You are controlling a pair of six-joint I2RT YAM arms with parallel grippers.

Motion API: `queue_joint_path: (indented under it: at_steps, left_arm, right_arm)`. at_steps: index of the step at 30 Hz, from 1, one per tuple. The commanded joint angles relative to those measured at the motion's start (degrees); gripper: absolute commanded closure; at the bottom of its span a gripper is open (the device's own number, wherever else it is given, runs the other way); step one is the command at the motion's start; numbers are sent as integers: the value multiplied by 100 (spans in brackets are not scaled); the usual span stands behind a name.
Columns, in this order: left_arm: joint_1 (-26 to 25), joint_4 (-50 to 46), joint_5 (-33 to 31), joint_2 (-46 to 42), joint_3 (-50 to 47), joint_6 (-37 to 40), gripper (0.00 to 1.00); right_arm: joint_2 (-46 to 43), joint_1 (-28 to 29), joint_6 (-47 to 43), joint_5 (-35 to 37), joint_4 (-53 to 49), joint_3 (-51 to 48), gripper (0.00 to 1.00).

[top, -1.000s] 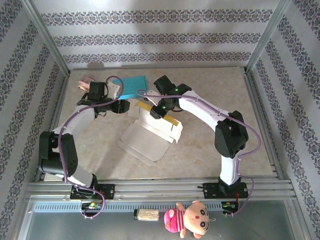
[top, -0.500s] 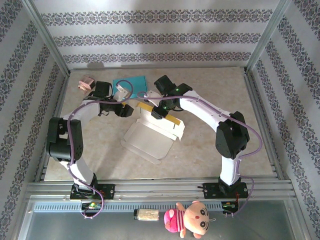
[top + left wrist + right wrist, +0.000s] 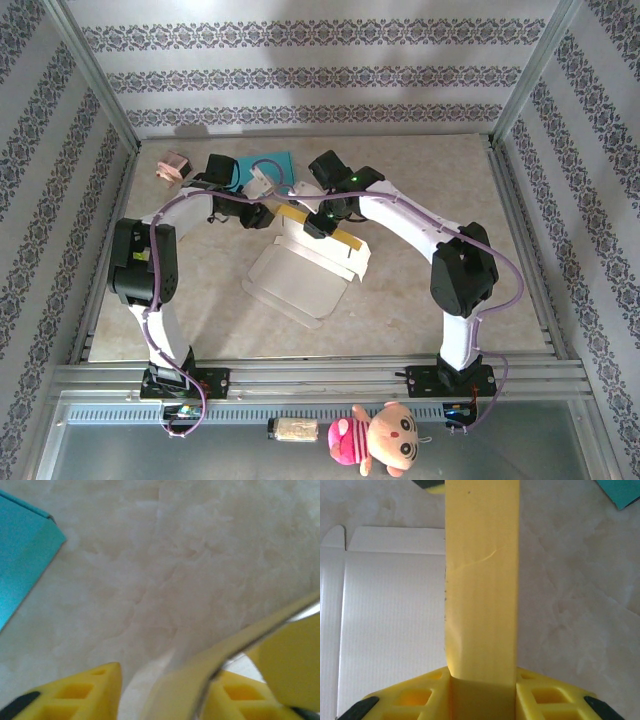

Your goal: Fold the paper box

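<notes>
The paper box [image 3: 300, 282] lies half-flat on the table [image 3: 430, 170], its yellow flap [image 3: 481, 575] clenched in the right gripper [image 3: 482, 677], while a panel edge [image 3: 227, 649] sits inside the left gripper [image 3: 165, 680], pinched or not I cannot tell; next, I judge, that panel needs gripping and folding up.

Teal card [image 3: 240, 160] far-left; pink block [image 3: 172, 166] beside — plush doll [image 3: 385, 440] near rail.

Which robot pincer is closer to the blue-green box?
Left. The left pincer sits just this side of the blue-green box, beside its near edge. The right pincer is farther away to the right, clamped on the yellow flap of the paper box.
</notes>
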Motion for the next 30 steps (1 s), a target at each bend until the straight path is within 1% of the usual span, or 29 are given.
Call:
queue_joint_path:
  at_steps: [1, 2, 6, 8, 13, 16, 20, 23, 28, 30]
  left_arm:
    - [-128, -284, 130, 70, 49, 259, 67]
    - [-157, -251, 104, 69, 8, 237, 70]
    - [-269, -17, -118, 93, -198, 139, 76]
    - [-342, 96, -346, 102, -264, 104, 83]
    - [-418, 97, -529, 217, -196, 150, 90]
    - [-441, 80, -688, 234, -219, 299, 94]
    - [-446, 173, -799, 206, -372, 567, 95]
    - [-456, 205, -787, 208, -397, 598, 95]
    - [-479, 803, -712, -22, -724, 398, 96]
    - [-501, 1078, -728, -120, -888, 351, 98]
  right_arm:
    - [206, 115, -174, 452, -166, 42, 68]
    - [217, 148, -221, 675, -104, -6, 68]
    - [243, 293, -454, 1570, 246, -341, 68]
    - [235, 356, -556, 1857, 397, -462, 68]
    - [213, 517, -580, 1938, 730, -689, 69]
    - [292, 596, -635, 2370, 1127, -973, 69]
    - [307, 646, -623, 2609, 1340, -1190, 67]
    - [205, 699, -721, 2692, 1436, -1254, 66]
    - [109, 785, -771, 2952, 1533, -1253, 67]
    - [58, 786, -716, 2859, 1661, -1357, 67]
